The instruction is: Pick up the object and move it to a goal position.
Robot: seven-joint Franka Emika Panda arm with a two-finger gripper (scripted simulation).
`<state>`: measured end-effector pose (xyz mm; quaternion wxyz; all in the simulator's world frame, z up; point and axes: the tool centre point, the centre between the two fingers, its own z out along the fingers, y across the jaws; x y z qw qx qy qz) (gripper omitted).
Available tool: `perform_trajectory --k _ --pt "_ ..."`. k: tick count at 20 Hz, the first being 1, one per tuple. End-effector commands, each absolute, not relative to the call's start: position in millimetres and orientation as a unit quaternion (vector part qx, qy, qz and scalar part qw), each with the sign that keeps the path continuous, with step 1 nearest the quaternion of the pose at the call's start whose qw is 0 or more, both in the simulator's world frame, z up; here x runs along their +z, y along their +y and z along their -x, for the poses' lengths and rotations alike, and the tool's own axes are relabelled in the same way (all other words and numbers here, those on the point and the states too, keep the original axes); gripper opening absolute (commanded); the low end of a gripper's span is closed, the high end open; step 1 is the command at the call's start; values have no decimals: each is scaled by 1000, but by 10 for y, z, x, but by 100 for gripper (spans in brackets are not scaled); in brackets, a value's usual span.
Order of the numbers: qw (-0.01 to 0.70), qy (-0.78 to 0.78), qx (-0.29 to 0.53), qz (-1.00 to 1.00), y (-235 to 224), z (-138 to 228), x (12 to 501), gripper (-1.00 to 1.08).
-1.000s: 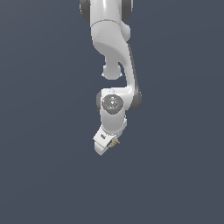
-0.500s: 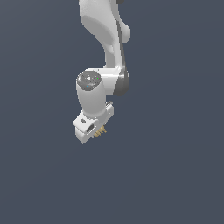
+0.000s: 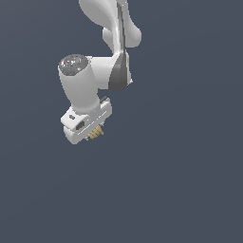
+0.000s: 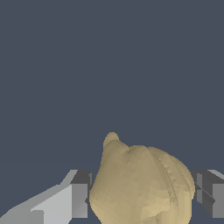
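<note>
Tan ridged object (image 4: pixel 142 186), white pincer (image 3: pixel 95 133)

arm: white, reaching down from above, wrist bent toward the exterior view's left
gripper (image 3: pixel 95 133): tilted, fingers (image 4: pixel 79 194) clamped on the object (image 4: pixel 142 186)

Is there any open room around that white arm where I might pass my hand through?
Plain background borders the arm below and on both sides in the exterior view. The only crowded spot is the gripper, where the tan object fills the space between its fingers.
</note>
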<state>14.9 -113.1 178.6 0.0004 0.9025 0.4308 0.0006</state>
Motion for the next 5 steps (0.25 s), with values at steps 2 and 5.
perform_trajectory --k 2,5 --pt "0 431 0 -902 -1181 -134 1841 -100" --pt "0 431 0 -902 -1178 -142 1836 -100"
